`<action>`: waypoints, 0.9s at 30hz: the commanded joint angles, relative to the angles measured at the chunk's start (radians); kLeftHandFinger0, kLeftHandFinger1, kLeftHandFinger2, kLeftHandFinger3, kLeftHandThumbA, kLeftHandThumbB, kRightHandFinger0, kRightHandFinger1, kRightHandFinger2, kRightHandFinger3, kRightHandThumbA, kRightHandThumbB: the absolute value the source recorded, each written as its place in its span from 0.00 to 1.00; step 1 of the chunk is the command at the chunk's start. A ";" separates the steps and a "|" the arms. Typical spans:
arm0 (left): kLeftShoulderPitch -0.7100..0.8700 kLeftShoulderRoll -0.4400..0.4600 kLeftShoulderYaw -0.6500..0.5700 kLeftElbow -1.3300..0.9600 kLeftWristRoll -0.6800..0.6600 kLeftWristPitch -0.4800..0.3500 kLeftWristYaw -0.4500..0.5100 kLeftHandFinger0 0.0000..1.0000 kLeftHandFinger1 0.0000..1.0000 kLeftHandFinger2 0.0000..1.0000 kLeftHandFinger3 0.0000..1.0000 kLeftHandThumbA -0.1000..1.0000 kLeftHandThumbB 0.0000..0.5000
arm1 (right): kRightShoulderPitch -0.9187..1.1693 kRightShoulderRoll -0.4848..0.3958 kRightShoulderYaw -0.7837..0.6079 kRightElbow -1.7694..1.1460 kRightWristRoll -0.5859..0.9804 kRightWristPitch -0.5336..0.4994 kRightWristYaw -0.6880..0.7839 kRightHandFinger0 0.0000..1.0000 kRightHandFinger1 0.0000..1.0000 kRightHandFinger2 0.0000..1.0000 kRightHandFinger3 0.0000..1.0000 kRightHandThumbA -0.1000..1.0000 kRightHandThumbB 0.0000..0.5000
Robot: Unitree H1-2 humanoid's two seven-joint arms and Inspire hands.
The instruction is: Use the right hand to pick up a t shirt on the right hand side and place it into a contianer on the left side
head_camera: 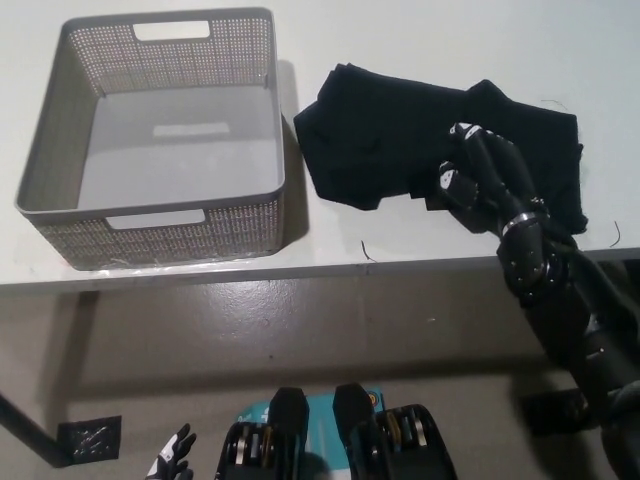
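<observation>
The black t-shirt (400, 135) lies bunched on the white counter (450, 40), just right of the grey basket (45, 150), which stands empty. We see the black right hand (480, 180) on the shirt's near edge, its fingers (497, 160) curled into the cloth and gripping a fold. The white left hand (172, 458) hangs low at the lower left; it is open.

You get even, bright overhead light, white table (420, 30) near washed out. Soft shadow falls right of grey basket (150, 215) and under table's near edge. Black t shirt (400, 130) swallows fold detail. Focus fairly sharp; slight softness at corners.
</observation>
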 commanded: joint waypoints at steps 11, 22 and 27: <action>0.018 -0.001 -0.002 -0.023 0.007 -0.032 -0.012 1.00 1.00 1.00 1.00 1.00 0.38 | -0.175 0.019 -0.123 -0.081 0.127 -0.145 -0.173 0.00 0.04 0.42 0.47 0.00 0.09; 0.026 -0.003 -0.007 -0.010 0.020 -0.032 -0.004 1.00 1.00 1.00 1.00 1.00 0.42 | -0.179 0.056 -0.186 -0.192 0.189 -0.045 -0.163 0.00 0.01 0.42 0.44 0.00 0.25; 0.022 -0.003 -0.016 0.000 0.031 -0.032 0.006 1.00 1.00 1.00 1.00 1.00 0.46 | -0.216 0.120 -0.285 -0.245 0.278 0.057 -0.152 0.00 0.04 0.42 0.40 0.00 0.30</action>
